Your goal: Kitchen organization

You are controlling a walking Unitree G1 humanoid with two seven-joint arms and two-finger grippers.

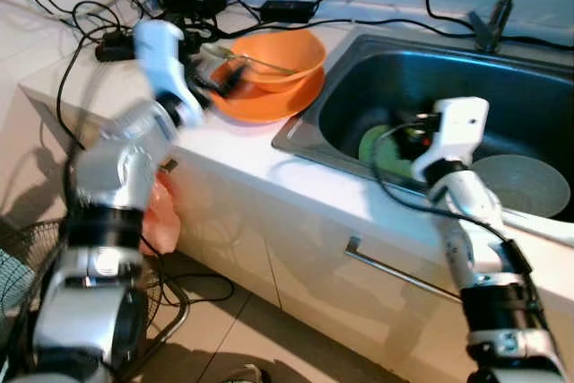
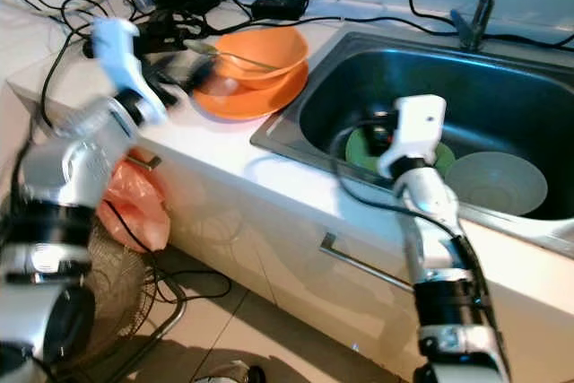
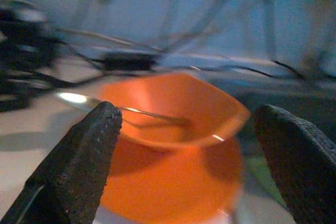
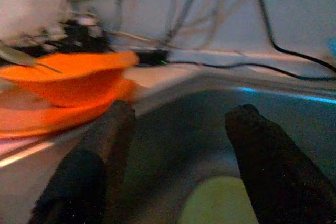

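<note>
An orange bowl [image 1: 273, 53] with a metal spoon [image 1: 256, 62] in it rests on an orange plate [image 1: 260, 103], on the white counter left of the sink [image 1: 354, 73]. My left gripper [image 1: 220, 81] hovers at the plate's left edge. It is open, and the bowl [image 3: 178, 108] lies ahead between its fingers [image 3: 89, 156]. A green plate [image 1: 378, 152] and a pale bowl [image 1: 522, 184] lie in the sink. My right gripper [image 1: 405, 136] hangs open over the sink, well above the green plate [image 4: 220, 203], and holds nothing.
Black cables and a power strip [image 1: 117, 42] crowd the back of the counter [image 1: 242, 154]. A faucet [image 1: 502, 2] stands behind the sink. Below the counter are a cabinet handle [image 1: 395, 268], an orange plastic bag [image 1: 161, 214] and a wire fan [image 1: 22, 262] on the floor.
</note>
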